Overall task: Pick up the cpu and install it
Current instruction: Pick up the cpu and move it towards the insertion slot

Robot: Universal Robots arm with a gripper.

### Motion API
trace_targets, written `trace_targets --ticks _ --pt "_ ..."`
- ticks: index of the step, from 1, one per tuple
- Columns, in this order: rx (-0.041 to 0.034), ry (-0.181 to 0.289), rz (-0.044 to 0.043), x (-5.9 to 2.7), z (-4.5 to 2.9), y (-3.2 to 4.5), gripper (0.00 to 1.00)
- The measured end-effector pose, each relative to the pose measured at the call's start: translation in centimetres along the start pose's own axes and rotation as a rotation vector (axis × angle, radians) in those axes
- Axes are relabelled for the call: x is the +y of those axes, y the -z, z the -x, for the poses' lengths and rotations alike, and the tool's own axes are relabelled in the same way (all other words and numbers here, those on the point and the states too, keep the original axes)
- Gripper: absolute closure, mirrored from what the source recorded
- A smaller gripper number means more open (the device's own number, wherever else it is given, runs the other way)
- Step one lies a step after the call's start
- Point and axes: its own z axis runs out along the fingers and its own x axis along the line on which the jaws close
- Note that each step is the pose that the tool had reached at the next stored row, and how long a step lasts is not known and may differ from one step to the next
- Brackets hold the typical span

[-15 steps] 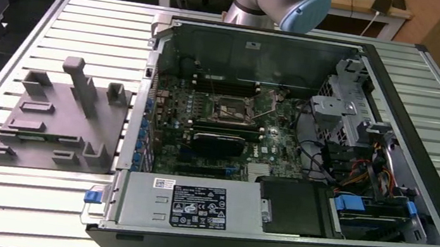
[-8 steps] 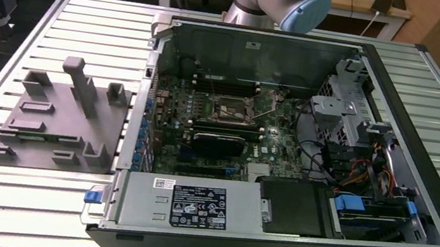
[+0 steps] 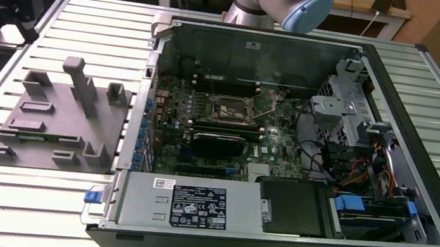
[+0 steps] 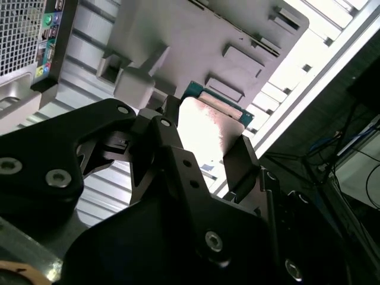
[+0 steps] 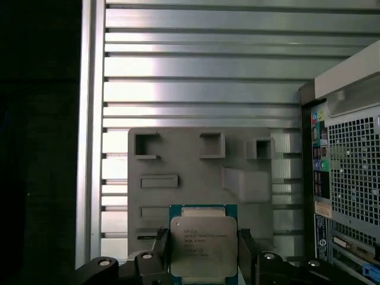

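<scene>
Silvery cpu (image 5: 203, 249) pinched in claw (image 5: 202, 240) | edges hidden by fingers (image 5: 246, 249) | grey blk (image 5: 196, 172) behind

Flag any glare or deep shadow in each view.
Second wrist view: glare washes out the metal top of the cpu and the table slats. First wrist view: cpu evenly lit, area beyond the table edge black. Exterior view: even light, computer case interior somewhat dimmer.
</scene>
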Motion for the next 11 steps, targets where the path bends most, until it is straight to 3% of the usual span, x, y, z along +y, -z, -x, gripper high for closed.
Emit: trace_targets --ticks 11 --pt "0.0001 0.0 -0.0001 0.04 2.49 -0.08 0.46"
